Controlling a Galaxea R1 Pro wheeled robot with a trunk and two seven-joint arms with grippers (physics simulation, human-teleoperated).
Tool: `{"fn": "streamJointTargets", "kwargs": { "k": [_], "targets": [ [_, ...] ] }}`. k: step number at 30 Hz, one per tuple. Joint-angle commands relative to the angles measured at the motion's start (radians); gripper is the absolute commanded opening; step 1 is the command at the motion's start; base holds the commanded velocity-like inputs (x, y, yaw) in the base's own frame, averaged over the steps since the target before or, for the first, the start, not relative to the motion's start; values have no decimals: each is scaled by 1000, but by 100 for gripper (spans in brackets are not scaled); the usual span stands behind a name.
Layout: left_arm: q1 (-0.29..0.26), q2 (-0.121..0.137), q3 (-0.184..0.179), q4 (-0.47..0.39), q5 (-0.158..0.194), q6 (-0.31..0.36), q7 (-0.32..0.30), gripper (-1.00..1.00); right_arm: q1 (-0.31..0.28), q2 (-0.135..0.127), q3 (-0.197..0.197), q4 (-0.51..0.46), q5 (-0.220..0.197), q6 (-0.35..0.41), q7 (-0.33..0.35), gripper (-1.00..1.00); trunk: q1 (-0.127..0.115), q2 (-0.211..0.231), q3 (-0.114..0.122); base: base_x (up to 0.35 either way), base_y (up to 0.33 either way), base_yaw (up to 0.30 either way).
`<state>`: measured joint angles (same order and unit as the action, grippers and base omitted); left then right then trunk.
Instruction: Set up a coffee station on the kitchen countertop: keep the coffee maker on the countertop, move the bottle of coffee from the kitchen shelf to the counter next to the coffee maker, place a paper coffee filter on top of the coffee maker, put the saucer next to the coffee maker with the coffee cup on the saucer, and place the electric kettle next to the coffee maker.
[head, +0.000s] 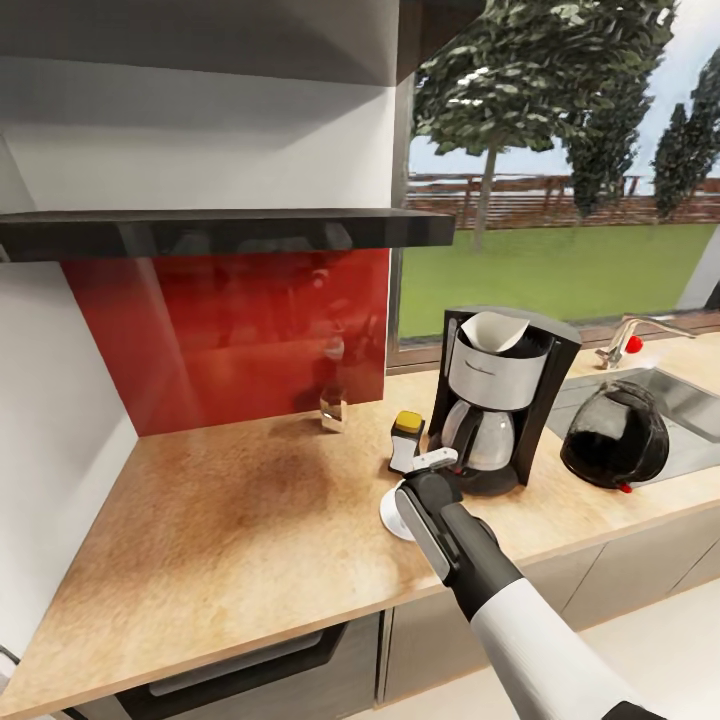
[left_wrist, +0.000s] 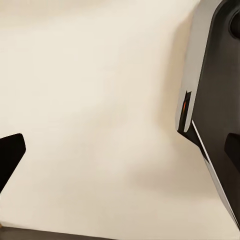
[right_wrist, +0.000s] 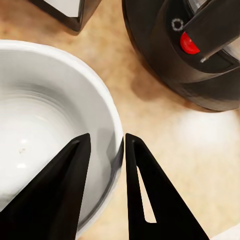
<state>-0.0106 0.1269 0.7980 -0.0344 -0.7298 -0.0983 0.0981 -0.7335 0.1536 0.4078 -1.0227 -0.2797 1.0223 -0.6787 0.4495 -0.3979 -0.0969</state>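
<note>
Saucer (head: 392, 514) lies on the tabletop (head: 230, 520) just in front of the coffee maker (head: 497, 397), mostly hidden under the right pincer (head: 432, 464) in the head view. Wrist view closer: right pincer (right_wrist: 105, 150) has its two dark fingers (right_wrist: 142, 190) straddling the white rim of the saucer (right_wrist: 45, 120), one inside, one outside, gap narrow, rim between them (contact with the pads hard to confirm). Coffee maker base with red switch (right_wrist: 189, 43) sits just beyond the rim. White paper filter (head: 495, 332) rests in the top of the coffee maker, pointed edge up. Coffee jar (head: 406, 441) with yellow lid stands just beside the machine on its left. Glass kettle (head: 613, 436) stands near the machine on its other side, by the sink (head: 690, 400). Left pincer: one dark fingertip (left_wrist: 10, 157) against a pale surface, opening cannot be told.
</note>
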Motion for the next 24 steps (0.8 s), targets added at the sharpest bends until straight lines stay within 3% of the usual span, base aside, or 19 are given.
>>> {"fn": "streamJointTargets", "kwargs": {
  "k": [1, 2, 24],
  "targets": [
    [-1, 0, 7, 2, -11, -4, 5, 100, -1, 0, 2, 0, -10, 2, -9, -100, 1, -2, -2, 0, 0, 0],
    [-1, 0, 7, 2, -11, -4, 5, 100, -1, 0, 2, 0, -10, 2, -9, 100, 1, -2, -2, 0, 0, 0],
    [0, 0, 7, 2, -11, -4, 5, 100, -1, 0, 3, 0, -10, 2, -9, 100, 1, -2, -2, 0, 0, 0]
  ]
}}
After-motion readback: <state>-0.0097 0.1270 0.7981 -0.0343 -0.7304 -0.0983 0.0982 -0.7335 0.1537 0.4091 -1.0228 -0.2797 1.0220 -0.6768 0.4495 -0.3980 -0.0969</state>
